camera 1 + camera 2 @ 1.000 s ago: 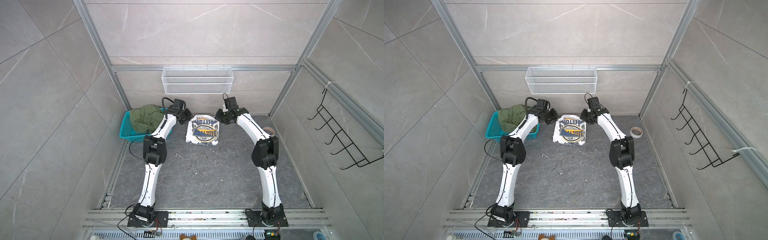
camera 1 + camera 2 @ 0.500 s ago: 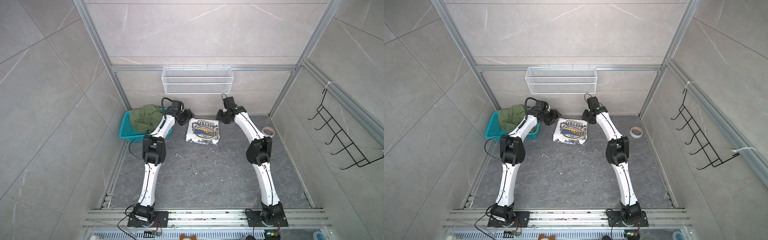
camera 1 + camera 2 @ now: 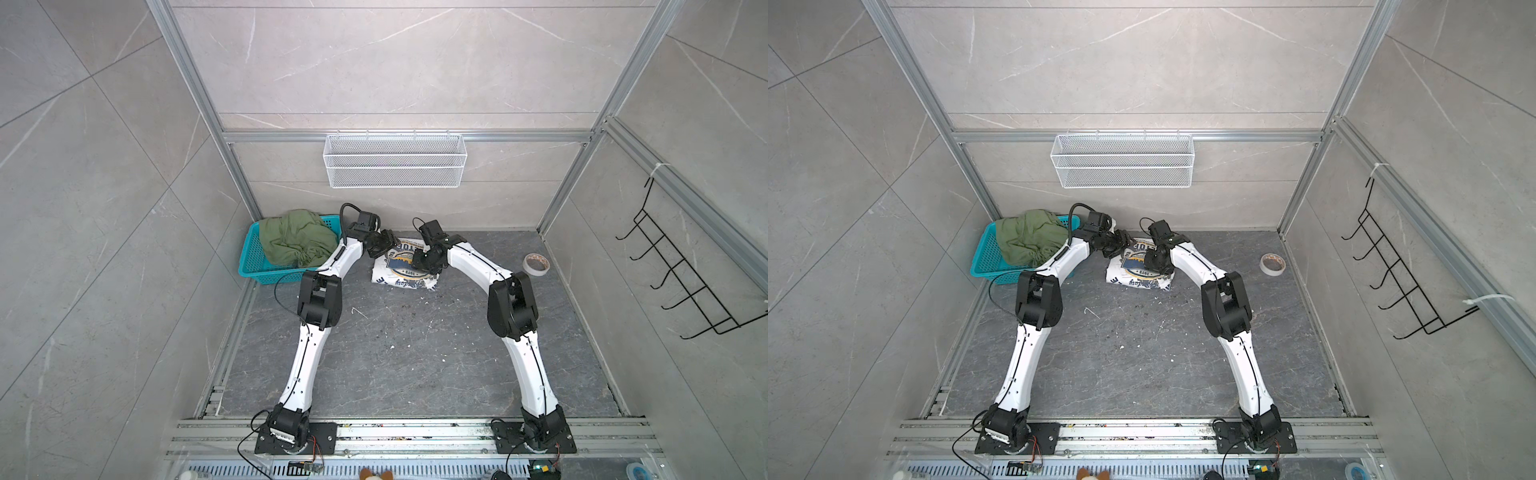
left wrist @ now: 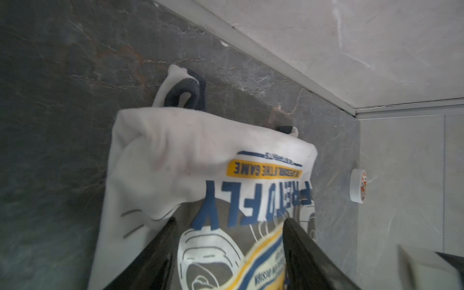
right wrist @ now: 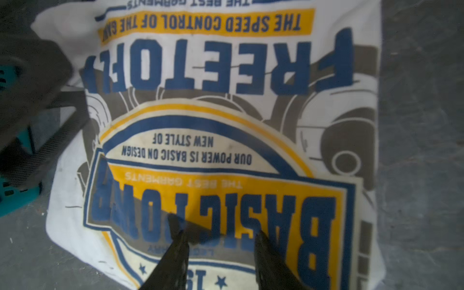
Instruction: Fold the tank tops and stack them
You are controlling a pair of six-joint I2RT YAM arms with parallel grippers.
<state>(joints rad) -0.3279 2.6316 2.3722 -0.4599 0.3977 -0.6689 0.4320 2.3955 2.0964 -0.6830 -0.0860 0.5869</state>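
Leftward, the teal basket (image 3: 249, 266) holds the olive tank top (image 3: 297, 243); left gripper (image 4: 229, 221) and right gripper (image 5: 217, 226) gape over the white tank top (image 3: 401, 279).

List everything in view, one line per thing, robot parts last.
white tank top: 1, white with navy and yellow print, folded on the table, back middle
green tank top: 1, olive green, bunched in the basket
basket: 1, teal, back left of the table
tape roll: 1, whitish, back right of the table
wire shelf: 1, white, on the back wall
hook rack: 1, black, on the right wall
table: 1, dark grey
arms: 2, white with black joints, left arm and right arm based at the front
left gripper: 1, black, open, at the white tank top's back edge
right gripper: 1, black, open, over the print
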